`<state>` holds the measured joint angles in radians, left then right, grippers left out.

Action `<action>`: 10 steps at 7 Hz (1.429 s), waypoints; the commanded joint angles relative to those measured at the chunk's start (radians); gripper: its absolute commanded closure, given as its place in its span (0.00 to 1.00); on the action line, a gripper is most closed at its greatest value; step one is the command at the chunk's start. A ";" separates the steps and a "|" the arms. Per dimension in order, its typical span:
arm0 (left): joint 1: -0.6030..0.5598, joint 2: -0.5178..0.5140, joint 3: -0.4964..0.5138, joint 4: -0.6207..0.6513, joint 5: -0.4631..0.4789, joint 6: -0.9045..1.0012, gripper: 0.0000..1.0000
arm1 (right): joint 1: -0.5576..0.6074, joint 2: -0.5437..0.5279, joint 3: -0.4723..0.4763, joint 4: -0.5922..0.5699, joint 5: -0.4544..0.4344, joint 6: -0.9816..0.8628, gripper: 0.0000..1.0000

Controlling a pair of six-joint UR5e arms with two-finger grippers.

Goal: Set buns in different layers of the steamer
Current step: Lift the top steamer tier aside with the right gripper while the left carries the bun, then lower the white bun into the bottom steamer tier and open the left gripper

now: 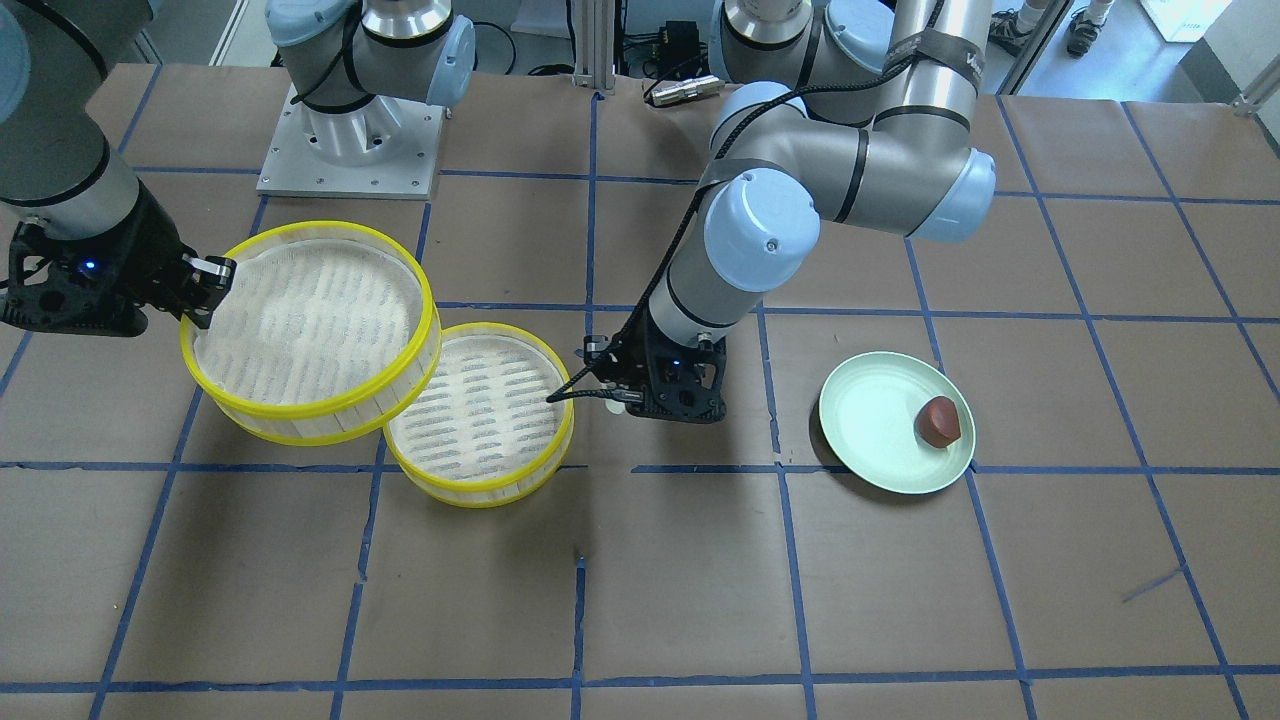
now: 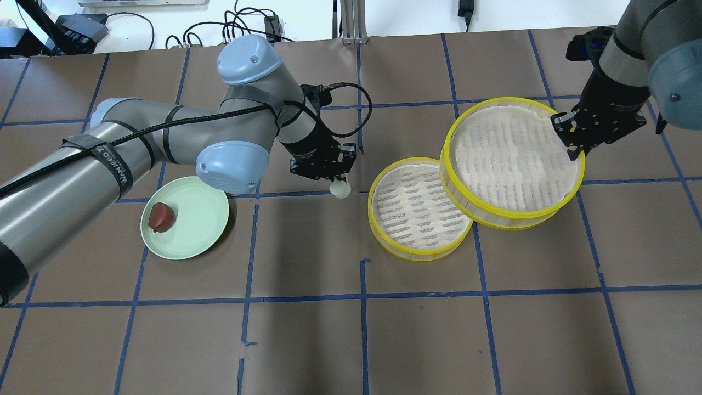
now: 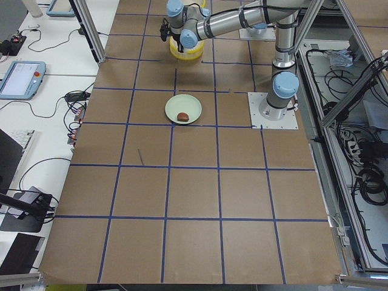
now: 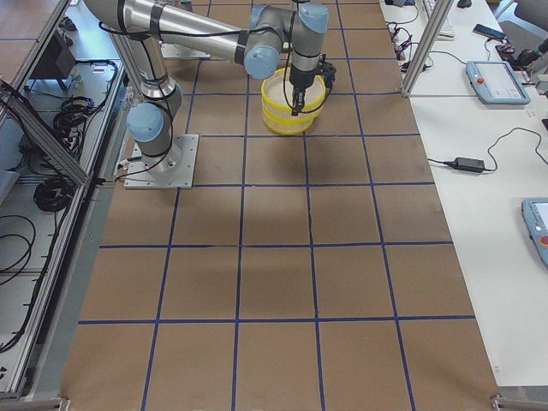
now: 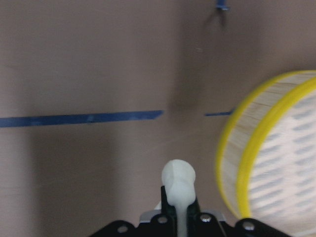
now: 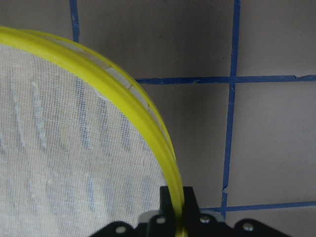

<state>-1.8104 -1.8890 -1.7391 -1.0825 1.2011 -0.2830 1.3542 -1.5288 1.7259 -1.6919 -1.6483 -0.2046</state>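
My left gripper is shut on the white bun and holds it just left of the lower steamer tier, which rests on the table. The left wrist view shows the white bun between the fingers, with the tier's yellow rim to its right. My right gripper is shut on the rim of the upper steamer tier and holds it raised and tilted, overlapping the lower tier's right edge. The reddish-brown bun lies on the pale green plate at the left.
Brown paper with blue tape lines covers the table. The right arm's base plate sits behind the steamer in the front-facing view. Cables and a metal post lie along the far edge.
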 commanded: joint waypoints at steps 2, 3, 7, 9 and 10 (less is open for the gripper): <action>-0.108 -0.151 0.035 0.255 -0.123 -0.238 0.39 | -0.004 -0.005 0.004 0.006 0.007 -0.010 0.86; -0.109 -0.156 0.047 0.254 -0.106 -0.246 0.14 | -0.003 -0.005 0.004 0.006 0.007 -0.010 0.86; -0.109 -0.147 0.049 0.242 -0.066 -0.245 0.08 | 0.003 -0.005 0.004 0.006 0.007 -0.006 0.86; -0.110 -0.142 0.049 0.240 -0.066 -0.246 0.08 | 0.005 -0.005 0.004 0.006 0.007 -0.006 0.86; -0.113 -0.140 0.049 0.240 -0.066 -0.246 0.08 | 0.005 -0.005 0.004 0.005 0.007 -0.006 0.86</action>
<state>-1.9210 -2.0315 -1.6905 -0.8414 1.1343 -0.5290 1.3588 -1.5340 1.7303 -1.6862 -1.6414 -0.2103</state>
